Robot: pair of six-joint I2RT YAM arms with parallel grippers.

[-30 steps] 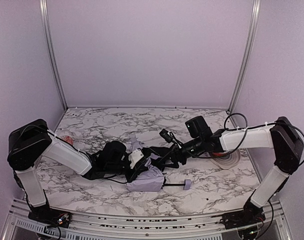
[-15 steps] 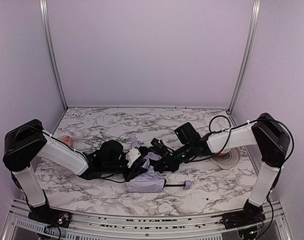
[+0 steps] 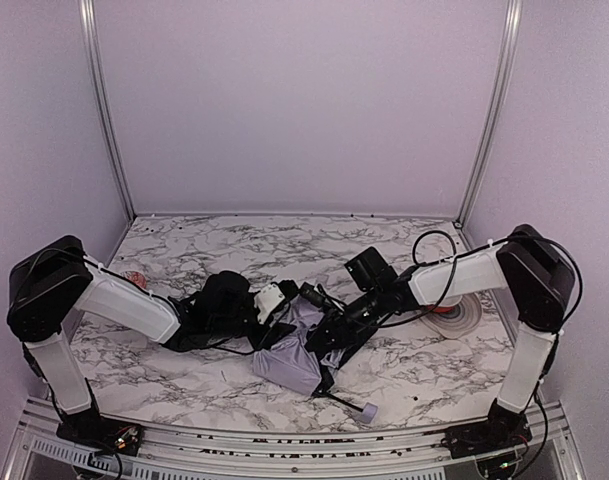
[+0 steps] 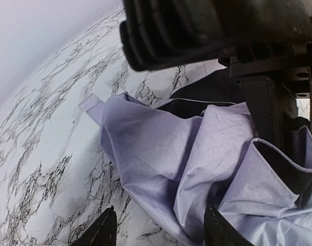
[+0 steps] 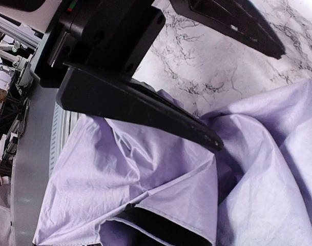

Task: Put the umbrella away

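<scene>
Open marble table (image 3: 184, 250) stretches beyond both your grippers to the back wall (image 3: 304, 110). The umbrella (image 3: 289, 362) lies bunched right beneath them, lavender fabric crumpled, black lining showing. Your left gripper (image 4: 161, 231) gapes wide, gripping nothing. Your right gripper (image 5: 250, 97) is part-open, lower finger resting on the cloth. The handle (image 3: 370, 410) pokes out nearside, close to the front edge.

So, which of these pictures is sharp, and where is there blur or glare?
Top external: evenly lit, sharp, no hard shadows on the marble-patterned table. Left wrist: the pale lavender fabric umbrella is sharp, the table's far corner fades to white. Right wrist: fabric folds crisp, the right gripper's black finger dark without detail, the background at the left edge blurred.
</scene>
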